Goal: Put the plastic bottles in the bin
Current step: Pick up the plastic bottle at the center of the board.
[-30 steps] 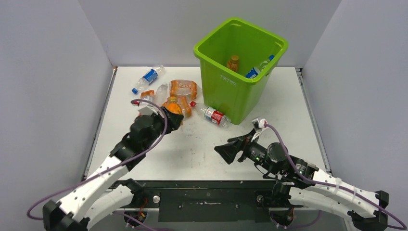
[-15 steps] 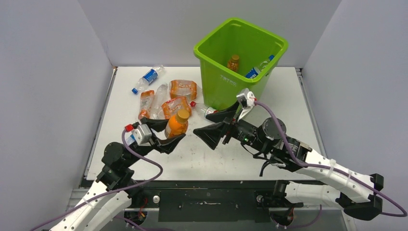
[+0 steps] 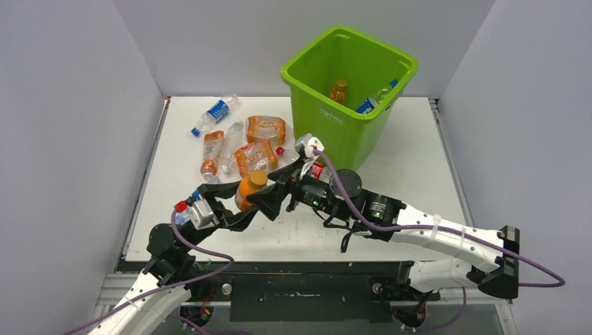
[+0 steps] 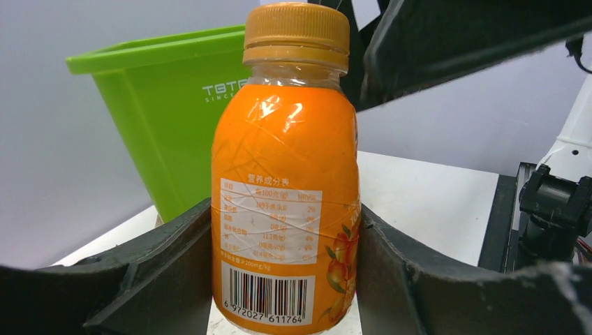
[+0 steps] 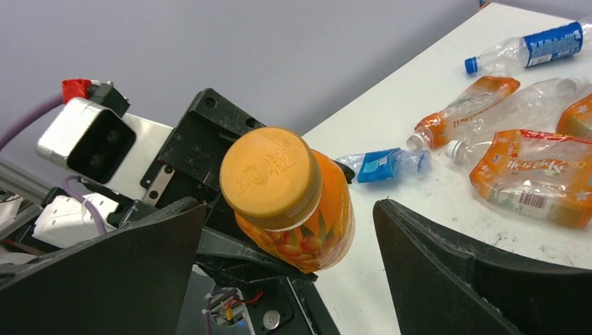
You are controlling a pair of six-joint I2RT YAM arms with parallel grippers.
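Presently the left hand (image 3: 243,201) grasps an upright orange bottle (image 4: 285,181) above the bench (image 3: 419,139). The right hand (image 3: 271,190) is released, jaws spread wide either side of the cap (image 5: 271,174).

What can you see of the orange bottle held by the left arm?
The orange bottle is small, uncrushed plastic, with an orange wrap label showing a nutrition table, barcode and fruit print, and an orange screw cap with embossed characters. It is upright, off the table, its lower body clamped between the fingers of the left gripper. The right gripper stands open around it, not touching.
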